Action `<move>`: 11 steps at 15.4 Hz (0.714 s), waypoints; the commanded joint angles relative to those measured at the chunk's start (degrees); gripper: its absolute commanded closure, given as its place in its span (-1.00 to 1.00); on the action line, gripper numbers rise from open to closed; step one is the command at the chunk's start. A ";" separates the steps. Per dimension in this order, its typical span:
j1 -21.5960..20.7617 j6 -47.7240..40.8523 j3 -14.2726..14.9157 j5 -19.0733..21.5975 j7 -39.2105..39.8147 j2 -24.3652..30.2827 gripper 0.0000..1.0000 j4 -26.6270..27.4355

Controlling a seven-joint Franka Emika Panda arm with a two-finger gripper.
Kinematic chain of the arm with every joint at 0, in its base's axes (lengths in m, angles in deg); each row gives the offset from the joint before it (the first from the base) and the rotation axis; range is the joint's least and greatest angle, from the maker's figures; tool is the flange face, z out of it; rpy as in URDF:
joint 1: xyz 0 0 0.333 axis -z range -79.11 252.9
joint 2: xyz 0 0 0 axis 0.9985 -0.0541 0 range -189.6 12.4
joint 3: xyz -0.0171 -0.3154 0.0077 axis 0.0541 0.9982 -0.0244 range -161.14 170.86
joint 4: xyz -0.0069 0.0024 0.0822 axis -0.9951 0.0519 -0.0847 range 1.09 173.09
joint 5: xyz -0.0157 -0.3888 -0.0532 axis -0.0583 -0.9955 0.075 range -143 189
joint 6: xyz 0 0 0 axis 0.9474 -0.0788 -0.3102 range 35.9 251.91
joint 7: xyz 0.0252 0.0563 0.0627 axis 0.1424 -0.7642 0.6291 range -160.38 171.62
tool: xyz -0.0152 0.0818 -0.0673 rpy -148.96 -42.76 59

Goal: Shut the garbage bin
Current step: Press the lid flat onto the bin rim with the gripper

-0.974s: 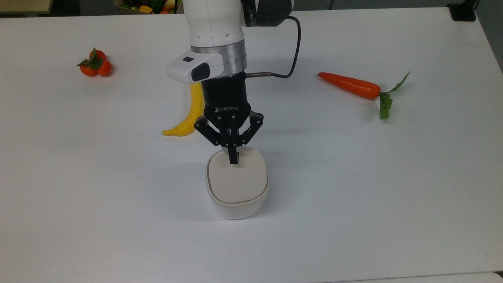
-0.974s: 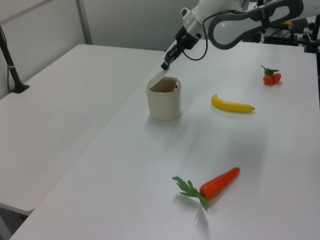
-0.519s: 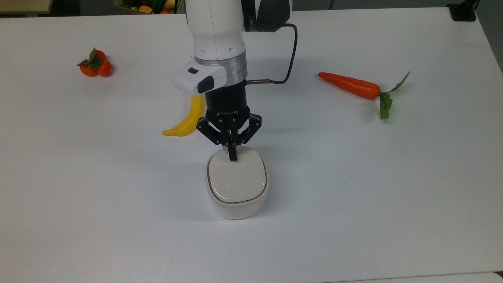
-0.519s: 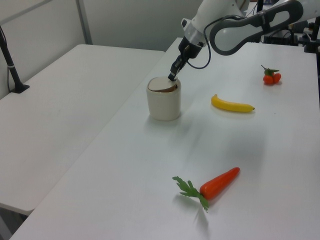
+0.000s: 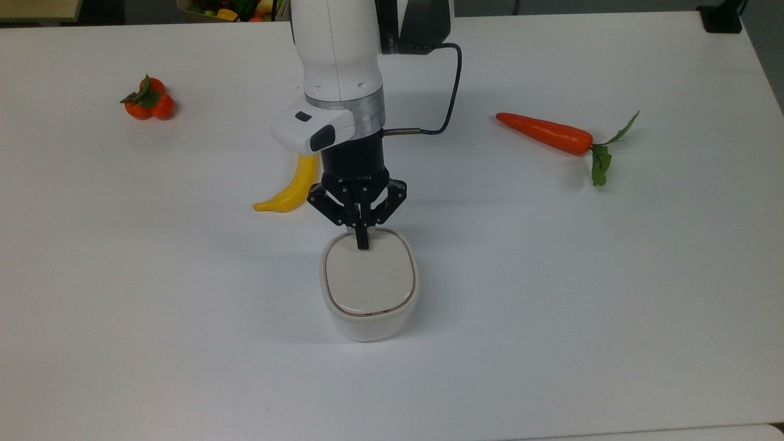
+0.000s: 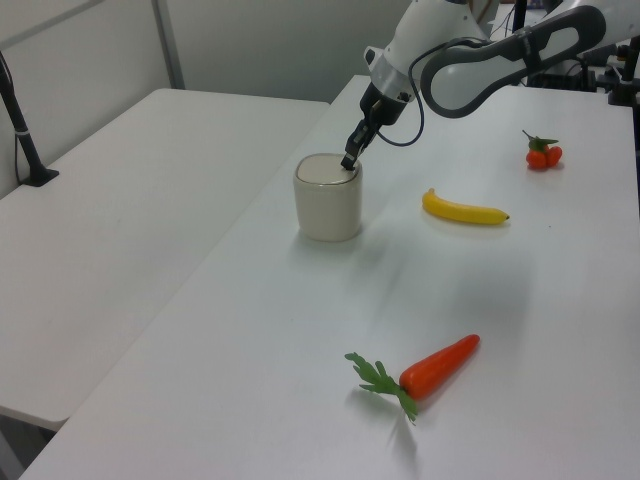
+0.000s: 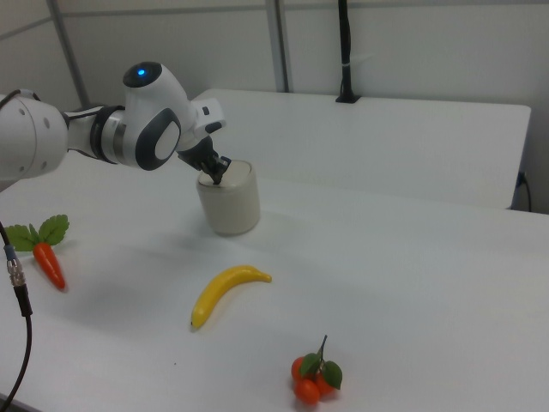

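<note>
The garbage bin is a small white rounded-square tub near the table's middle, and its beige lid lies flat on the rim. My gripper is shut, its fingertips pressing down on the lid's far edge in the top view. In the left view the garbage bin stands upright with my gripper touching the lid's right rear edge. From the right view, the garbage bin stands behind the banana and my gripper rests on its top.
A yellow banana lies just behind the bin on the top view's left, partly hidden by the arm. An orange carrot sits on the top view's right, and small red tomatoes at its far left.
The lid has swung down from tilted open to flat on the bin as my shut gripper lowered with it.
</note>
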 commanded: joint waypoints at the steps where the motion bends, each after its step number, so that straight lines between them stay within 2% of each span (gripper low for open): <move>1: 0.35 -1.03 -0.39 -0.85 1.01 0.34 1.00 1.88; 6: 0.35 -1.03 -0.39 -1.65 0.83 0.16 1.00 1.62; 11: 1.14 -1.82 -0.39 -0.95 0.39 3.23 1.00 1.44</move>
